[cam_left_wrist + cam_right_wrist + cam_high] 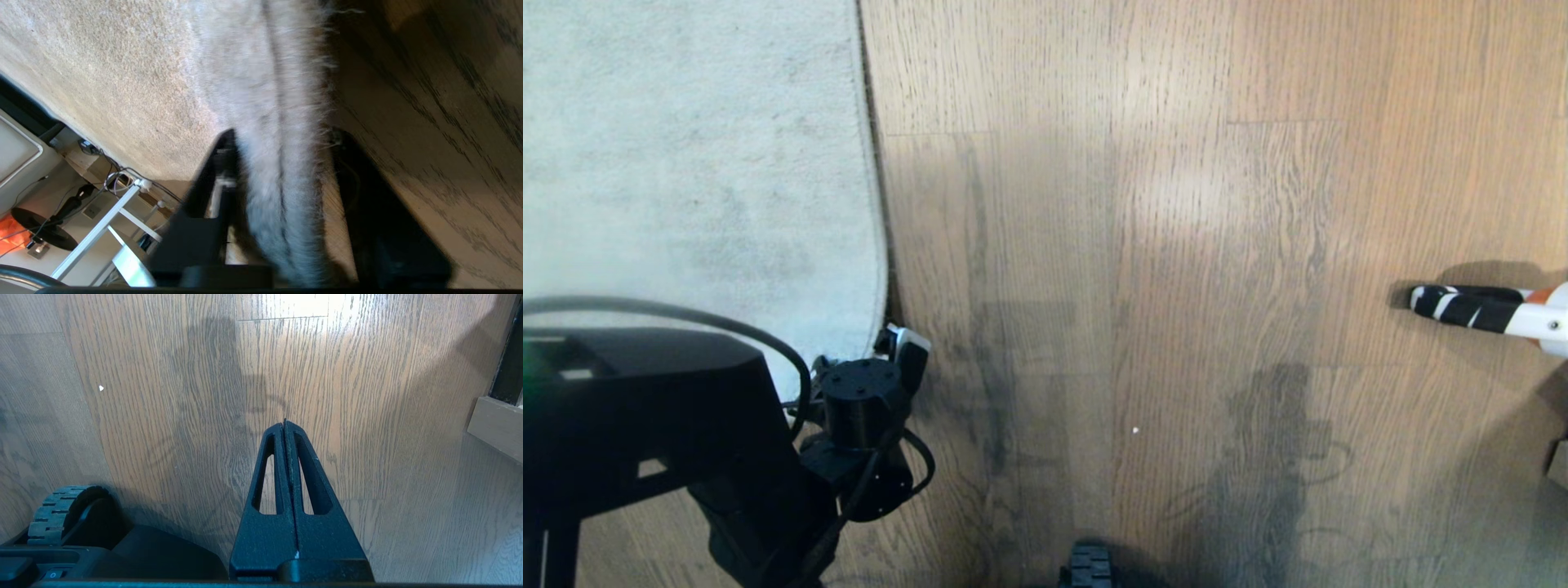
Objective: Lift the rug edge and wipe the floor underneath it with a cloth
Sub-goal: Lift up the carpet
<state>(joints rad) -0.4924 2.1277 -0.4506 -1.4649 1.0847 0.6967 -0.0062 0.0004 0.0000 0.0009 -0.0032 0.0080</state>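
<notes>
Left gripper [282, 139]: I have it down at the near rounded corner of the rug, at the lower left of my head view, where the black arm covers most of it.
Left jaws: I see them partly apart with the rug edge [282, 163] standing between them; one finger [212, 183] sits on the pile side, the other on the side facing the floor [441, 122]. I cannot tell whether the pads press the fabric or only flank it.
Rug edge: its fuzzy pale grey border runs down the middle of the gap between the fingers, from the fingertips back toward the wrist. In my head view the border [876, 212] curves down the left of the picture and meets the gripper at the corner.
Rug backing: not visible to me from any camera.
Floor: brown wood-grain planks fill the rest of the head view; a small white speck [1135, 429] lies on them, well apart from the rug.
Cloth: I find no yellow mesh in any view.
Right gripper [284, 424]: parked high over bare floor beside the robot's base wheel [53, 510], its jaws pressed together on nothing.
Striped tool [1470, 306]: a black-and-white striped tip on a white handle lies at the right edge of my head view, well apart from the rug.
</notes>
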